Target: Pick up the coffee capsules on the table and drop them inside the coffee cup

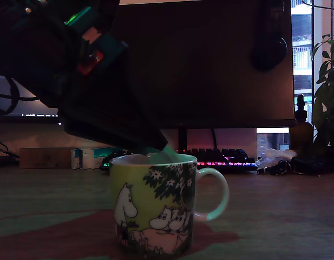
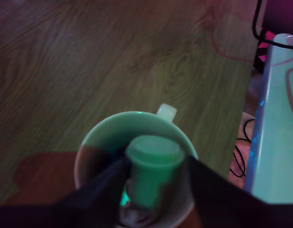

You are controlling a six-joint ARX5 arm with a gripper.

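Note:
The coffee cup [image 1: 156, 208], pale yellow-green with white cartoon figures and a dark tree, stands on the table [image 1: 286, 216] in the exterior view's middle, its handle to the right. My gripper [image 1: 158, 147] slants down from the upper left to the cup's rim. In the wrist view the gripper [image 2: 153, 178] is shut on a mint green coffee capsule [image 2: 153, 164], held right over the mouth of the cup [image 2: 101, 135]. Something dark lies at the cup's bottom; I cannot tell what it is.
Behind the cup stand a dark monitor [image 1: 210, 65], a backlit keyboard [image 1: 221, 158], a brown bottle [image 1: 301, 130] and a plant [image 1: 326, 92]. A box [image 1: 45, 157] lies at the back left. Cables [image 2: 239, 156] and a pale panel [image 2: 277, 123] show beside the cup.

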